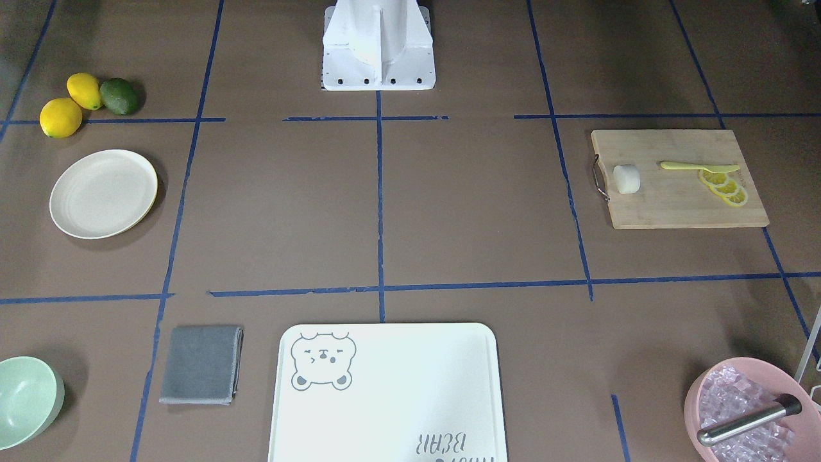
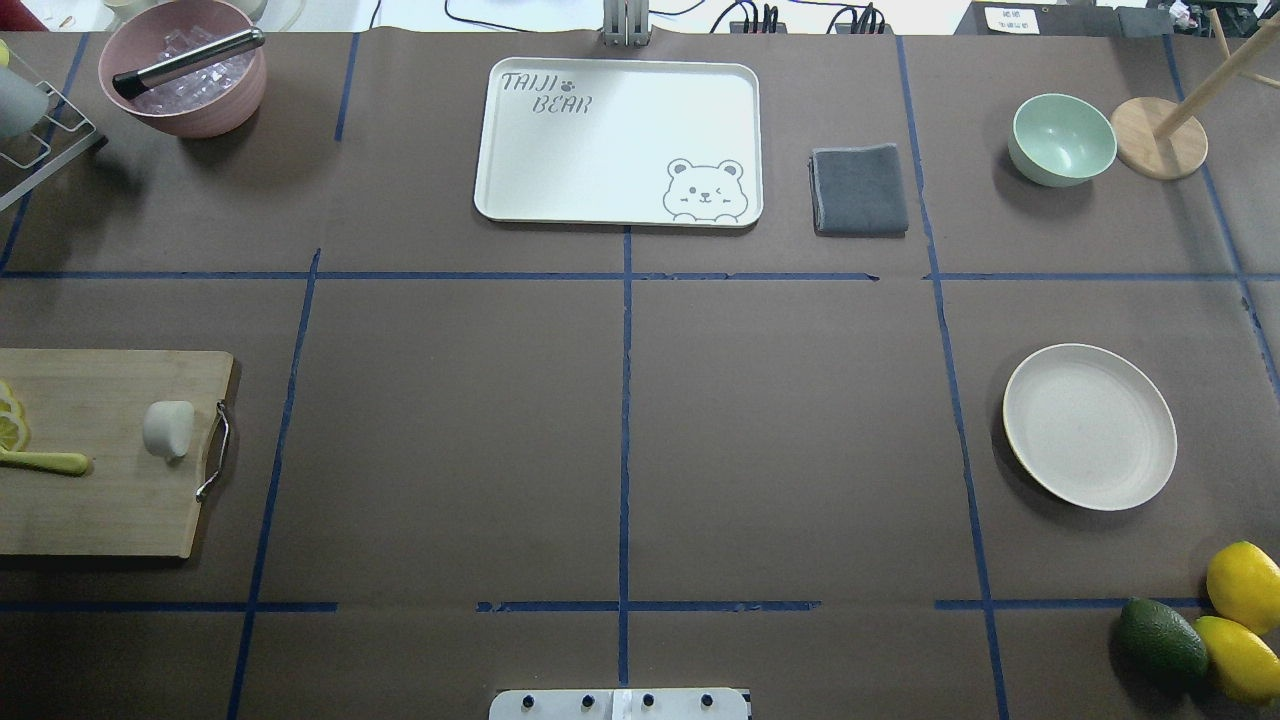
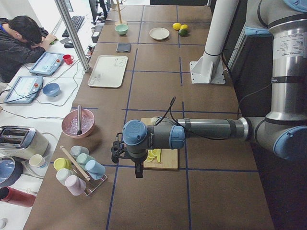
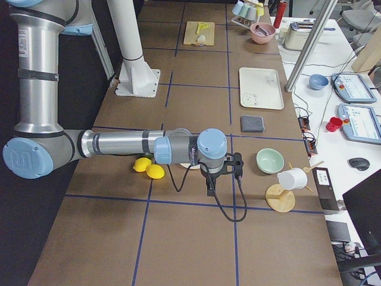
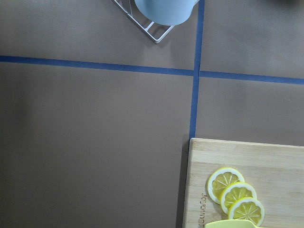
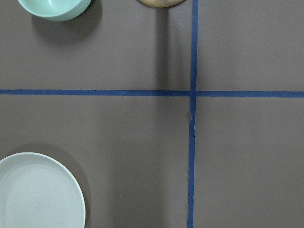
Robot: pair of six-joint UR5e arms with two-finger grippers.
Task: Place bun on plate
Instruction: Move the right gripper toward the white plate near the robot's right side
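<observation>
Bun [image 2: 168, 429] untouched; the reach is yet to start.
Overhead, the bun lies on the cutting board [image 2: 100, 480] at 9 o'clock of the worktop [image 2: 780, 450], the plate [image 2: 1090, 427] well apart at 3 o'clock. Left hand [image 3: 115, 152] hovers by the board, right hand [image 4: 237, 164] by the plate; wide or narrow, I cannot tell. Next, probably: left hand over the bun.

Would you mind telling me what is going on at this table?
Nothing is being handled yet. The small white cylinder-shaped bun lies untouched on the wooden cutting board on the robot's left side. The round cream plate sits on its right side with nothing on it. The left gripper hovers near the board, the right gripper near the plate; whether either is open cannot be told.
</observation>
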